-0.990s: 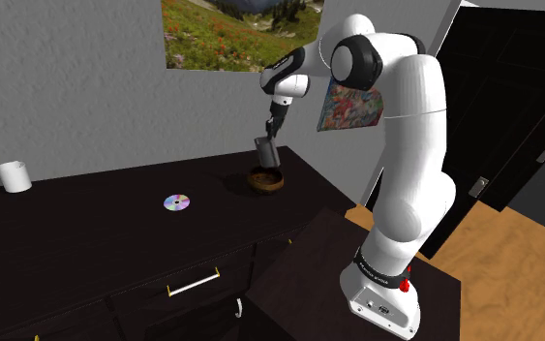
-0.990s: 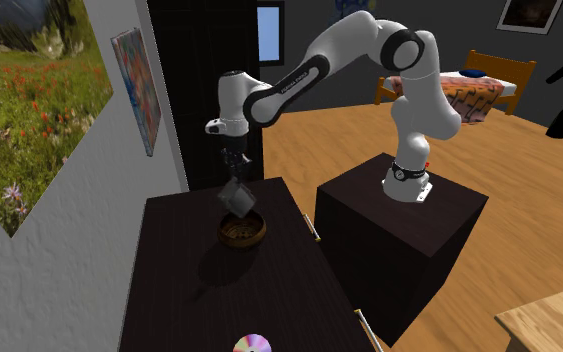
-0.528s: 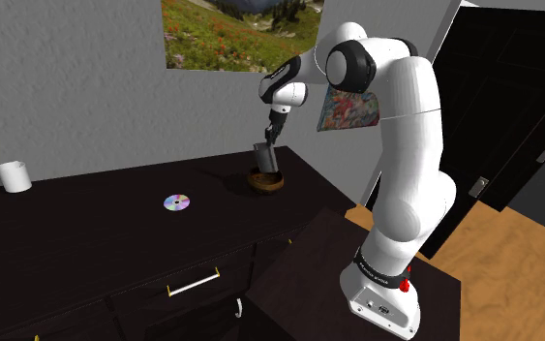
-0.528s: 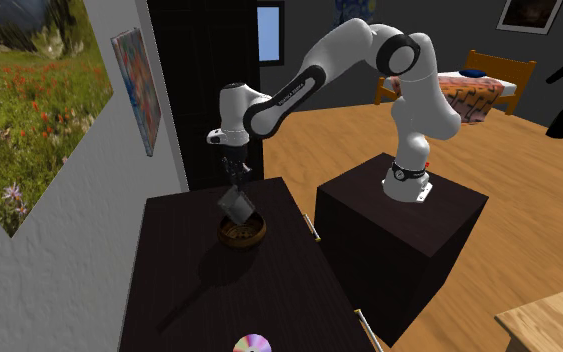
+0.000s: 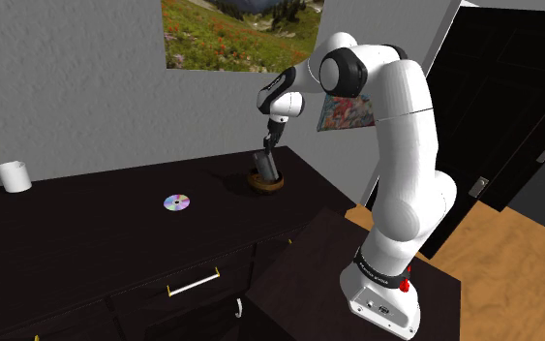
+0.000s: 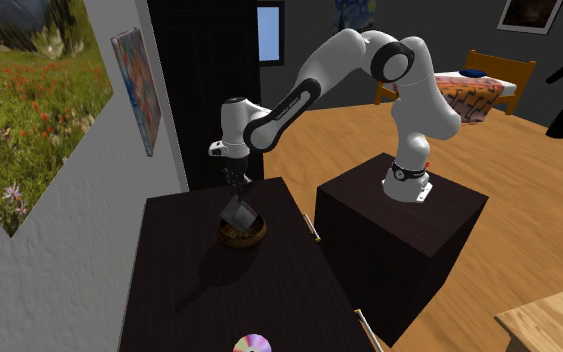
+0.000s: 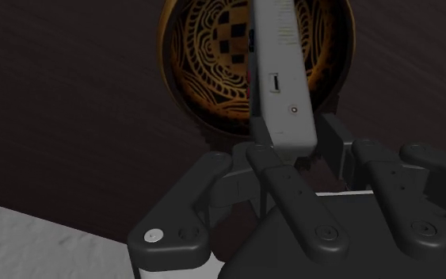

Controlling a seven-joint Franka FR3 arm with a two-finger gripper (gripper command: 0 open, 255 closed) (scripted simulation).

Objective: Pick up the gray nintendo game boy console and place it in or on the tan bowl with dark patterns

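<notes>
The grey Game Boy (image 5: 266, 163) hangs on edge, its lower end just inside the tan bowl with dark patterns (image 5: 266, 182) near the dresser's far corner. My gripper (image 5: 270, 144) is shut on the console's upper end, directly above the bowl. In the second exterior view the gripper (image 6: 235, 190) holds the Game Boy (image 6: 236, 212) over the bowl (image 6: 241, 235). In the wrist view the fingers (image 7: 270, 161) clasp the console (image 7: 280, 79), which crosses the bowl's patterned inside (image 7: 205, 55). Whether the console touches the bowl's bottom is hidden.
A shiny disc (image 5: 176, 202) lies mid-dresser and a white cup (image 5: 14, 176) stands at the shoulder view's far left. The dark dresser top (image 5: 115, 223) ends just past the bowl. The dark stand (image 5: 309, 281) sits beside it. A grey wall with a painting (image 5: 241, 29) runs behind.
My gripper has come down with the Game Boy, from above the bowl to where its lower end dips into it. Bowl, disc and cup have not moved.
</notes>
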